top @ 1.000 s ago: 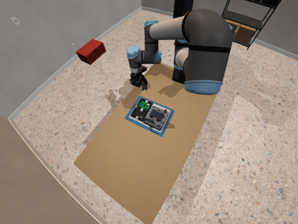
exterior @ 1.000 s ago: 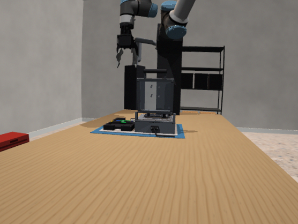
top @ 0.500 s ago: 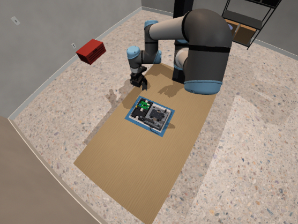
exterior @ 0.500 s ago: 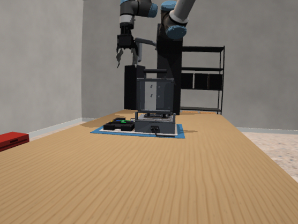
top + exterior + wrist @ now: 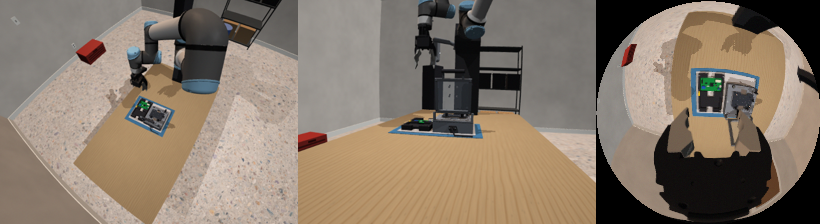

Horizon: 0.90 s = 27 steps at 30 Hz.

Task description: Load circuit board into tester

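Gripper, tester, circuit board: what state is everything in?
Black two-jaw gripper: jaws apart, holding nothing, above the table
Grey box-shaped tester: lid raised, unlatched
Green circuit board: lying in the black tray

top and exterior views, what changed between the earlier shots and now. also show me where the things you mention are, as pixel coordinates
Nothing visibly changed. The black two-jaw gripper (image 5: 139,87) (image 5: 424,65) (image 5: 713,109) stayed up in the air with open jaws, and the green circuit board (image 5: 144,104) (image 5: 422,121) (image 5: 712,84) stayed in its black tray (image 5: 138,112) (image 5: 416,126) (image 5: 710,102).
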Available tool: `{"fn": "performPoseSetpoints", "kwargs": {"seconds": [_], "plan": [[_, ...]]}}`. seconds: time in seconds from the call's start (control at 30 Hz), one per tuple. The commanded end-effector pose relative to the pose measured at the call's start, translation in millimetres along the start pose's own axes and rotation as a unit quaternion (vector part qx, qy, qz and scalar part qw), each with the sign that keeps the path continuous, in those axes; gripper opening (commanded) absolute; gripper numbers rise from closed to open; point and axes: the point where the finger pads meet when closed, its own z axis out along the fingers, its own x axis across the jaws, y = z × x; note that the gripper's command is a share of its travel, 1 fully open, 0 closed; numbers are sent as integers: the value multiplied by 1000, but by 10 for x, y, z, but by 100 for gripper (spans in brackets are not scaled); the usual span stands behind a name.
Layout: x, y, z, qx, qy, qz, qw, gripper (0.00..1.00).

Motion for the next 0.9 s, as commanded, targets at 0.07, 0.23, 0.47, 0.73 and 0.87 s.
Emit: {"fn": "performPoseSetpoints", "kwargs": {"seconds": [0.07, 0.23, 0.47, 0.73, 0.87], "plan": [[-1, -2, 28, 0, 0, 0, 1000, 59], [1, -10, 77, 0, 0, 0, 1000, 59], [4, -24, 172, 0, 0, 0, 1000, 59], [8, -40, 278, 0, 0, 0, 1000, 59], [10, -53, 364, 0, 0, 0, 1000, 59]]}}
